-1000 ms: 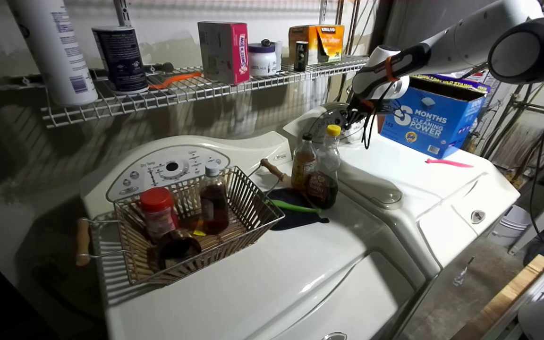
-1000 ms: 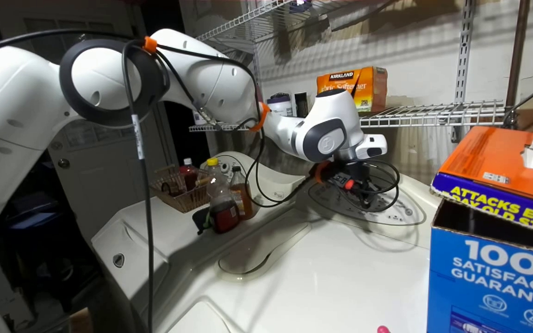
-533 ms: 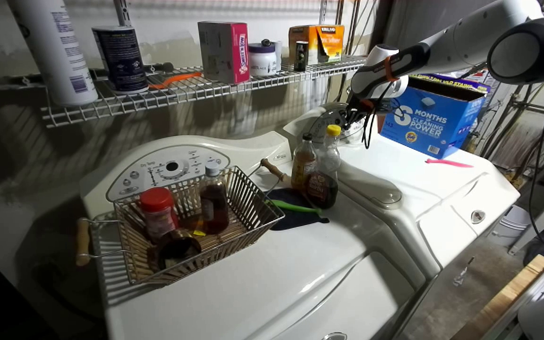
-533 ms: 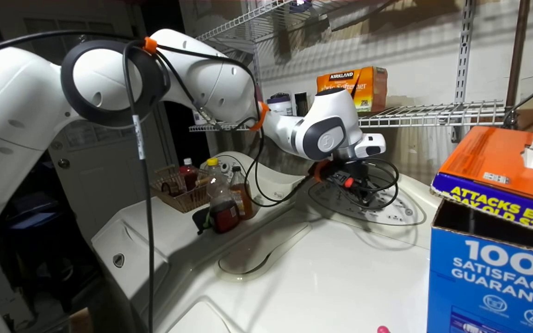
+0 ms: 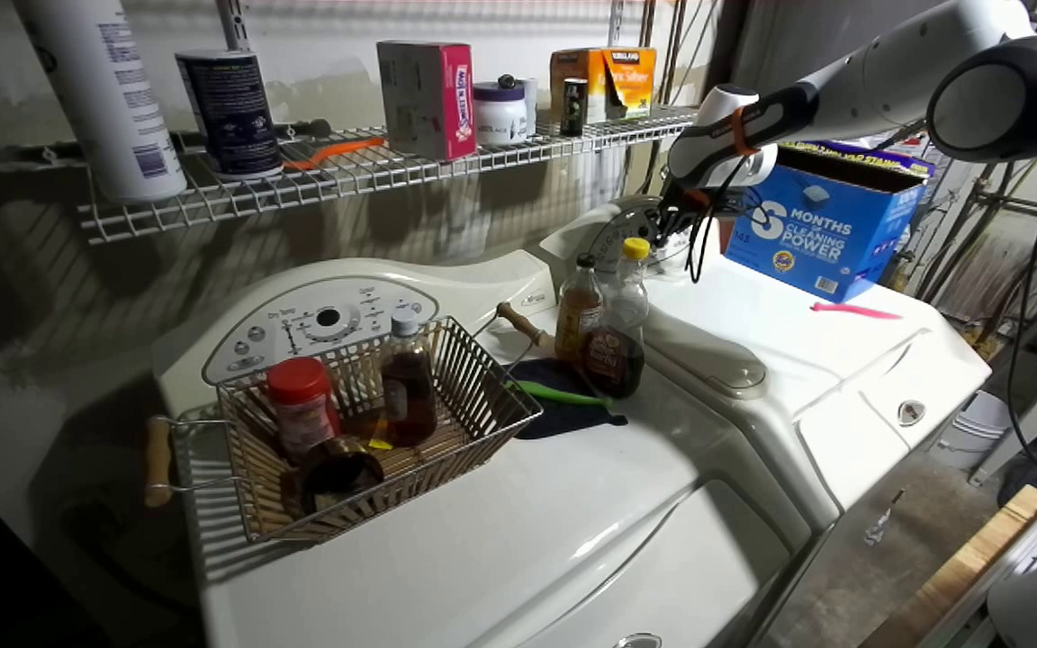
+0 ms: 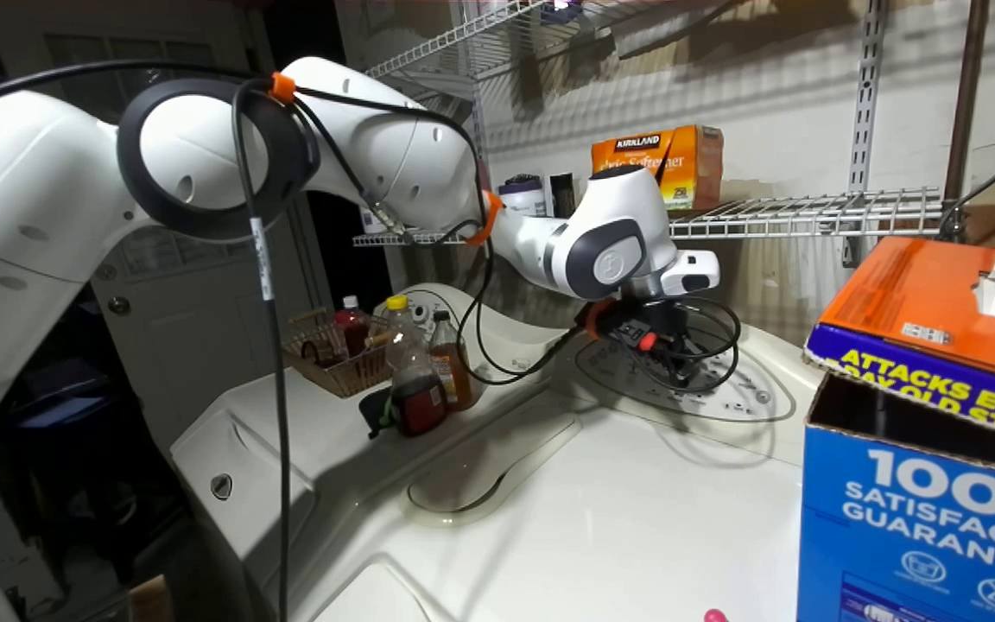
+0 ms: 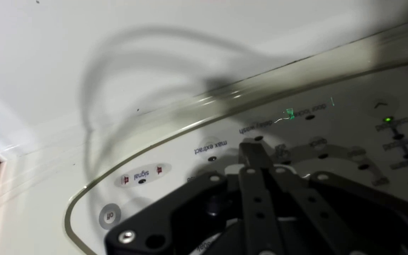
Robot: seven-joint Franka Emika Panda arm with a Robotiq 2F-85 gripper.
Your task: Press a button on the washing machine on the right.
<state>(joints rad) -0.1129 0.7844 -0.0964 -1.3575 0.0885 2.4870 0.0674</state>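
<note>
The white washing machine on the right [image 5: 780,333] shows in both exterior views, with its glossy lid [image 6: 636,510] in front. Its curved console [image 7: 175,159] fills much of the wrist view, with labels upside down. My gripper [image 7: 255,154] is shut, with its fingertips together and nothing between them. The tips are over the panel, just below the "delay wash" label [image 7: 255,127] and right of "max extract" [image 7: 210,147]. I cannot tell if they touch the panel. The gripper also shows at the console in an exterior view [image 6: 683,376]. The machine's round knob is partly hidden.
A blue detergent box [image 5: 820,225] stands on the right machine, near a pink tool [image 5: 856,310]. Two syrup bottles [image 5: 617,351] and a wire basket [image 5: 446,468] stand on the left machine. A wire shelf [image 6: 808,225] runs above the consoles. Loose cables hang around the gripper.
The arm and its cables have shifted only very slightly. The gripper stays at the right machine's console. Nothing else has visibly moved.
</note>
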